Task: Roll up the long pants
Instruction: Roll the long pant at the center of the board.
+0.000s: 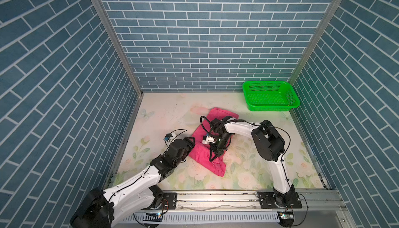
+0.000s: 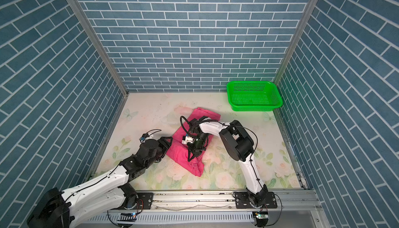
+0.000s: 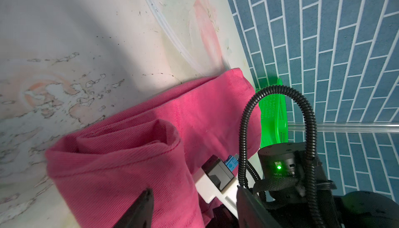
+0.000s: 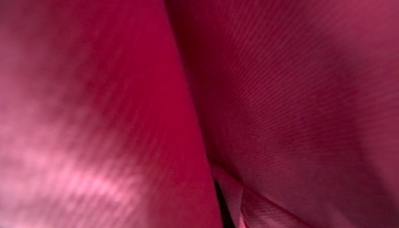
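1. At table centre: the long pants [image 1: 199, 153], magenta-pink, lie on the floral table [image 1: 162, 108] in both top views, running slantwise from the far end to a bunched near end. The left edge is curled into a loose roll [image 3: 129, 138].
2. Left gripper [image 1: 191, 142]: at the left edge of the pants. Jaws stand apart, one finger [image 3: 140, 209] beside the roll. Whether they press the cloth cannot be told.
3. Right gripper [image 1: 211, 159]: pointing down on the near part of the pants, jaws closed to a point on a fold of the cloth. Pink fabric [image 4: 280, 86] fills its wrist view.
4. Green basket [image 1: 271, 107]: far right corner, well apart from the pants.
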